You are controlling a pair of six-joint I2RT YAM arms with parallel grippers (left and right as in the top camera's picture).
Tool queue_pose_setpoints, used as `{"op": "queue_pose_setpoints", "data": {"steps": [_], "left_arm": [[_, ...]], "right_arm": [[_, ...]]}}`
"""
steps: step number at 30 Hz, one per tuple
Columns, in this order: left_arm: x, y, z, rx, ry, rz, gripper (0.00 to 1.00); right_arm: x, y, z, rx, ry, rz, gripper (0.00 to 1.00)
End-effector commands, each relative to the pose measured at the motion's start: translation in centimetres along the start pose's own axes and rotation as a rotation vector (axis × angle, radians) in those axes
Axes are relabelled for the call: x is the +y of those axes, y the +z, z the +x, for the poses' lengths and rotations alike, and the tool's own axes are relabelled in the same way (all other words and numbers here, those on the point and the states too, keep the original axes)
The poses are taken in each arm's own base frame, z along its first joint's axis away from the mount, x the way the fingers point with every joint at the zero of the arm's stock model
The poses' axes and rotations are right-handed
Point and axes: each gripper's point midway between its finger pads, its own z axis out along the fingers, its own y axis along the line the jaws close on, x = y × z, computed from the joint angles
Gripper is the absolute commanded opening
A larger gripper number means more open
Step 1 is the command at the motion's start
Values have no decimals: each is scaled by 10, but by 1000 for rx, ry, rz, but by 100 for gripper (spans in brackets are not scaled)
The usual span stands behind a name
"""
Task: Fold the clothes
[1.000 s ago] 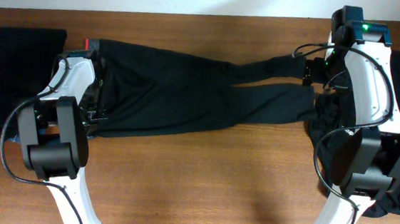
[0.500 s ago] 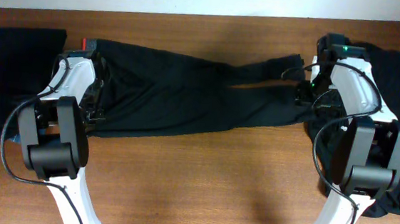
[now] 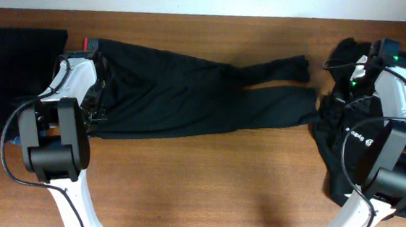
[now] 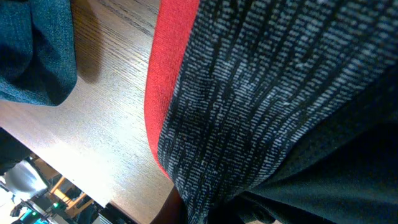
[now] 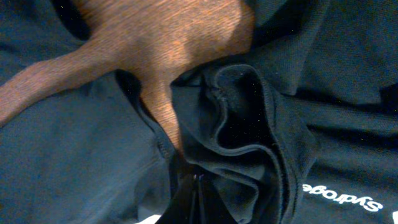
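Note:
Long black trousers (image 3: 190, 91) lie flat across the table, waistband to the left and leg ends (image 3: 301, 67) to the right. My left gripper (image 3: 100, 84) is shut on the grey waistband (image 4: 249, 93), whose red edge (image 4: 168, 62) shows in the left wrist view; its fingers are hidden by the cloth. My right gripper (image 3: 352, 67) is over a crumpled heap of black clothes (image 3: 335, 138) at the right. Its fingers (image 5: 196, 180) are pressed together at a raised, bunched fold (image 5: 242, 124) of one garment. A white logo (image 5: 342, 196) shows beside the fold.
Another dark garment (image 3: 18, 63) lies at the far left, close to the waistband, and shows as dark cloth (image 4: 31, 56) in the left wrist view. The wooden table (image 3: 219, 180) is bare in front of the trousers. The table's far edge runs just behind the trousers.
My right gripper has left the trouser leg ends, moved right onto the heap of black clothes and gone from open to shut. The left arm has not moved.

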Motion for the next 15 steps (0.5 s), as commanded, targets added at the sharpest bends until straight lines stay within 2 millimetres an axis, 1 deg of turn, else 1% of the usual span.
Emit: {"op": "queue_pose_setpoints", "data": {"steps": [1,2,4,6,8,11,13,14,15], "left_arm": [[4,-8,0,-22,-38,21,1],[3,-8,0,-21,-38,24,1],[3,-8,0,-20,-38,25,1],[3,-8,0,-20,-38,25,0],[3,-8,0,-20,-38,25,0],[3,-8,0,-20,-38,25,0],[3,-8,0,-18,-37,24,1],[3,-8,1,-17,-37,24,1],[4,-8,1,-14,-35,24,1]], "right_arm": [[3,28,12,76,-3,-20,4],[2,32,13,86,-2,-18,4],[-2,49,20,128,6,-11,4],[-6,60,24,156,4,-4,4],[-19,69,29,182,3,40,4],[-57,65,25,166,16,204,4],[-111,50,20,126,130,428,4],[-120,47,20,120,156,460,4],[-144,39,21,110,224,523,4]]}}
